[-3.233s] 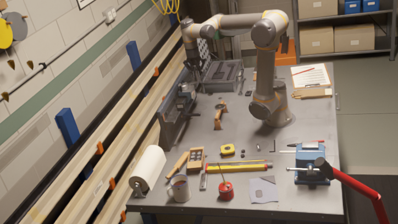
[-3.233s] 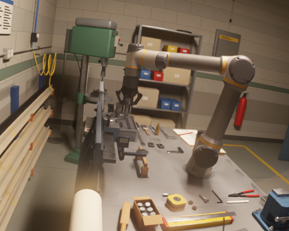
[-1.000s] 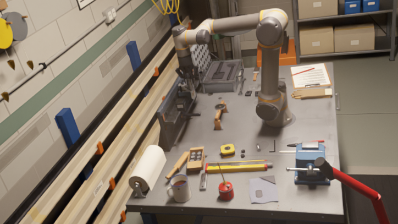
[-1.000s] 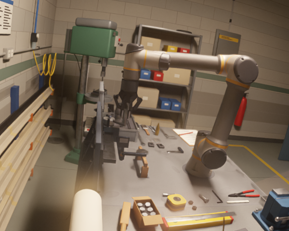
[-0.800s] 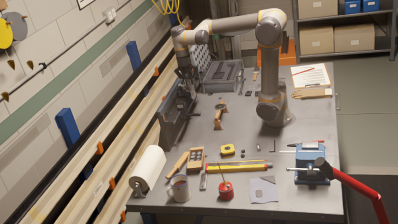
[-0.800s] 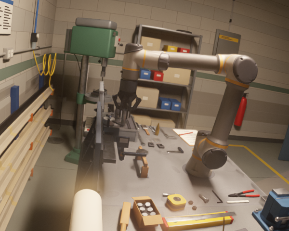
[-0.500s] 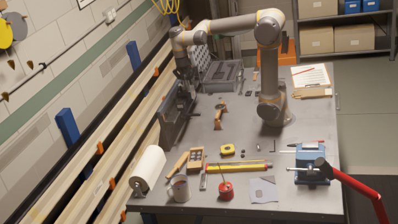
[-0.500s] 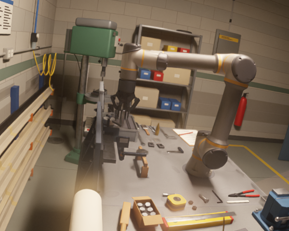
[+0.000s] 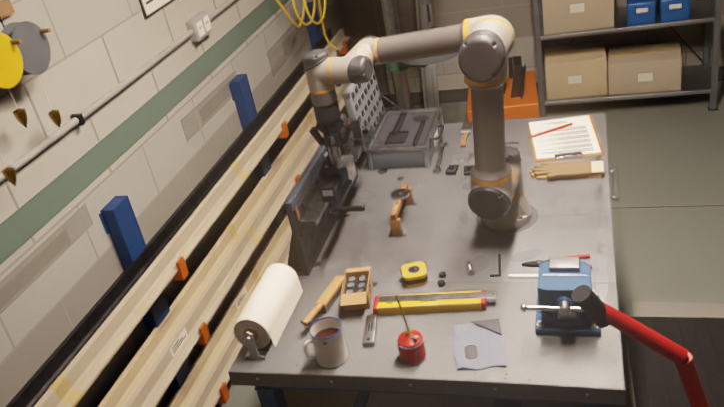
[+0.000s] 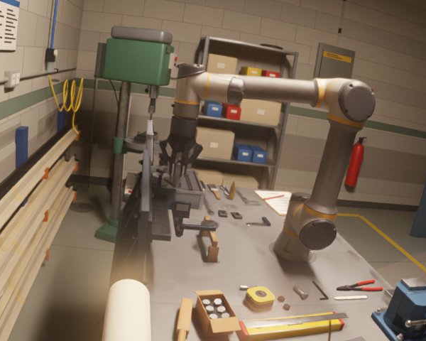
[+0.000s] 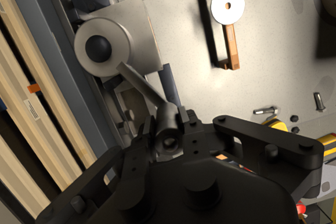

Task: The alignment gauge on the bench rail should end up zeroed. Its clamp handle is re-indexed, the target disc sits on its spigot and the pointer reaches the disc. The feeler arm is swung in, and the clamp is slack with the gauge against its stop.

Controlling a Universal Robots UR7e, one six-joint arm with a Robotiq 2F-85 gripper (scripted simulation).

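Observation:
At the bench's left edge the alignment gauge [image 9: 323,195] sits on the dark bench rail [image 11: 75,87]. Its clamp handle [image 11: 151,95] is a grey lever running from a round hub [image 11: 100,48] with a black knob to a dark grip end [image 11: 168,136]. The target disc [image 11: 227,7] is a pale washer lying on a wooden stand [image 9: 399,210] on the bench top, apart from the gauge. A dark pointer rod [image 10: 195,227] sticks out from the gauge toward the stand. My gripper [image 11: 166,132] is over the gauge and is closed around the grip end of the clamp handle.
An open grey tool case [image 9: 400,136] stands behind the gauge. A drill press [image 10: 136,58] rises beyond the bench's far corner. Stacked timber [image 9: 203,254] runs along the wall to the left. Small bolts, a tape measure [image 9: 414,271] and a level [image 9: 429,303] lie toward the front.

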